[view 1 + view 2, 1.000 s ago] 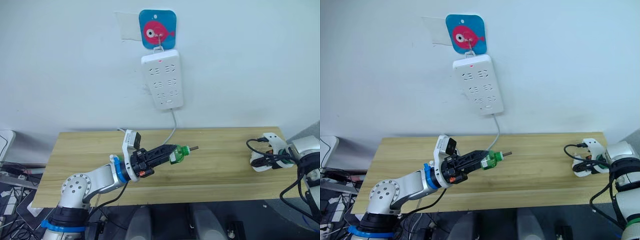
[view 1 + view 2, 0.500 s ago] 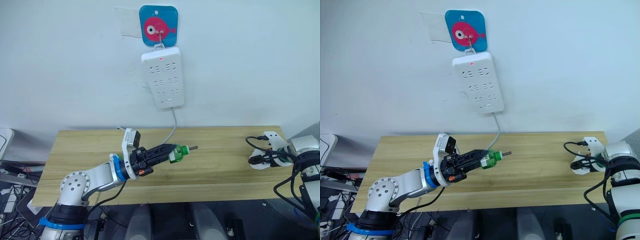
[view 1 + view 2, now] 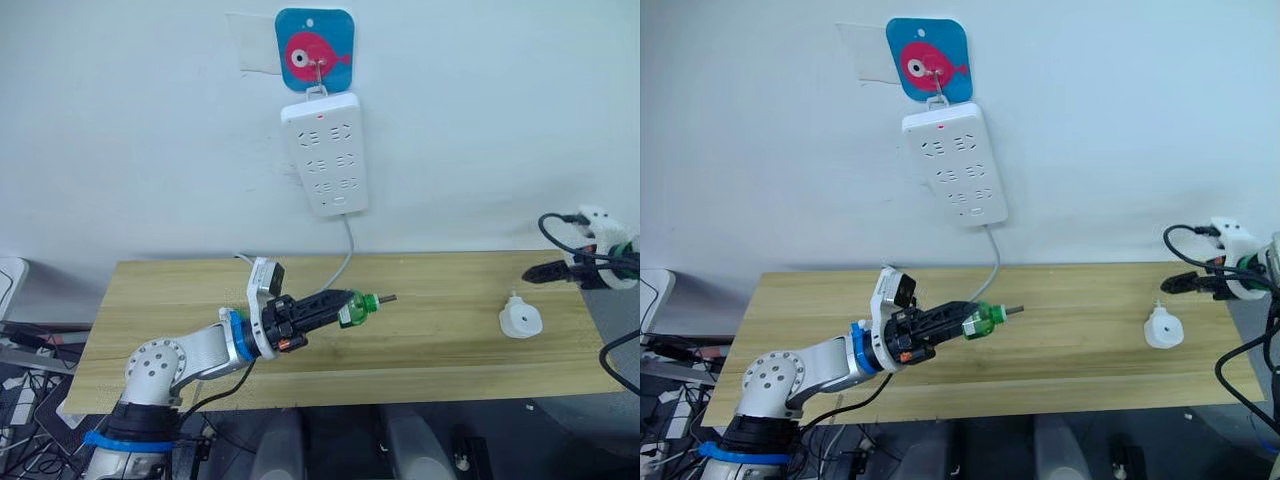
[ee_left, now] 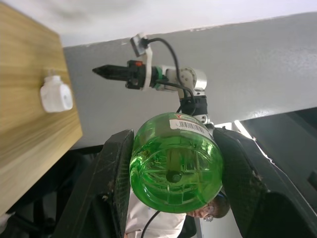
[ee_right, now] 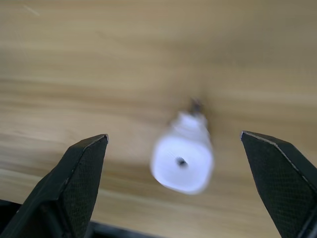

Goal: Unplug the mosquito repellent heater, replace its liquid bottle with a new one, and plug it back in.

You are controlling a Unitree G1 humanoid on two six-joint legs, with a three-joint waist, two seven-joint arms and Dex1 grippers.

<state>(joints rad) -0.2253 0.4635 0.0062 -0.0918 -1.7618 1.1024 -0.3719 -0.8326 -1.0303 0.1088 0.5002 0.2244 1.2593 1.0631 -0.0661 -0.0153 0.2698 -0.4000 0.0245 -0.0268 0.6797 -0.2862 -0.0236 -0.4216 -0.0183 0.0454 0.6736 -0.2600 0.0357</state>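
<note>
The green liquid bottle (image 3: 358, 305) hangs above the middle of the wooden table (image 3: 430, 350), with its thin wick pointing right. My left gripper (image 3: 343, 304) is shut on it, and its black fingers (image 4: 115, 183) press both sides of the bottle (image 4: 173, 158). The white mosquito repellent heater (image 3: 520, 321) lies unplugged on the table near the right end. My right gripper (image 3: 540, 272) hovers above and to the right of it, open and holding nothing. Between its wide-spread fingers (image 5: 81, 178) the heater (image 5: 183, 158) lies below on the wood.
A white power strip (image 3: 325, 155) hangs on the wall from a blue hook plate with a pink fish (image 3: 315, 50). Its cable (image 3: 347, 255) drops over the table's back edge onto the table top.
My right gripper has let go of the heater and lifted up and to the right, leaving the heater lying on the table. The left gripper still holds the bottle in the same spot.
</note>
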